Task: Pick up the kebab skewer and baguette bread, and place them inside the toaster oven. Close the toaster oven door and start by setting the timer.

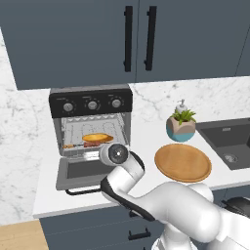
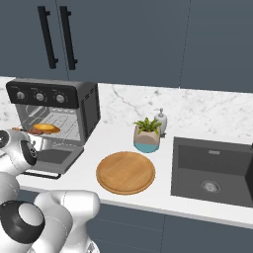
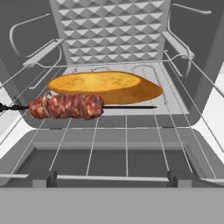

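The toaster oven point(image 1: 90, 103) point(image 2: 85, 106) stands at the counter's left end, and its door point(image 1: 80, 171) point(image 3: 109, 159) hangs open, dropped flat. On the wire rack inside lies the golden baguette bread point(image 3: 105, 86) point(image 1: 97, 137) point(image 2: 44, 129). The kebab skewer point(image 3: 65, 106) lies just in front of it, with its meat chunks towards the left. My gripper point(image 3: 112, 178) hovers over the lowered door and faces the oven mouth. It is open, with nothing between its fingertips point(image 3: 43, 178). In the base views my wrist hides the fingers.
A round wooden plate point(image 1: 183, 162) point(image 2: 125, 172) lies on the counter right of the oven. Behind it stand a potted plant point(image 1: 180, 128) and a soap dispenser point(image 2: 160, 118). A dark sink point(image 2: 212, 170) is at the far right. Dark wall cabinets hang above.
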Tool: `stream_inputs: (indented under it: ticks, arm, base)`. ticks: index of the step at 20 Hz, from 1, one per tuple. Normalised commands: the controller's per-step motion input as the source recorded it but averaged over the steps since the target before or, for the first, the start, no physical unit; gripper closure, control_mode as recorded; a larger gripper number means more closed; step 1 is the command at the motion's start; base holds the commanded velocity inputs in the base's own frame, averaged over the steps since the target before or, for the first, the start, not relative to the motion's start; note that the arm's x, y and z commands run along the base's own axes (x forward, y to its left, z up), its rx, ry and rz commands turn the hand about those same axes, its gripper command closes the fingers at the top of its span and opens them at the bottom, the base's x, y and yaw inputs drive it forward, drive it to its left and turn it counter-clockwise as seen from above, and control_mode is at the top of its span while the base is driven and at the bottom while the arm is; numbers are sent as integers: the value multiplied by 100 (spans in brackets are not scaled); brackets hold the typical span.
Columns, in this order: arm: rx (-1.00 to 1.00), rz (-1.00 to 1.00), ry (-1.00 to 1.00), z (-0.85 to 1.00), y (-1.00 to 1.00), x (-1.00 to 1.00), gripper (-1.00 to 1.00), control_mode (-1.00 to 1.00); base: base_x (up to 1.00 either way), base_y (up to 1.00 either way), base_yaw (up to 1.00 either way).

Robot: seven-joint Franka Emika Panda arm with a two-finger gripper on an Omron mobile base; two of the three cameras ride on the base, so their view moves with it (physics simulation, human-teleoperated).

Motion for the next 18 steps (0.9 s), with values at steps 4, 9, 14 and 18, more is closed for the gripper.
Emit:
stream_inputs:
  ticks: [4,9,14,18]
  arm:
    - [0,0,0,-12,0,5,-100,-100]
    - [0,0,0,-15,0,10,-100,-100]
    - [0,0,0,-8,0,14,-100,-100]
    - [0,0,0,0,0,19,-100,-100]
  base:
    - [0,0,0]
    - [0,0,0]
    - [0,0,0]
    - [0,0,0]
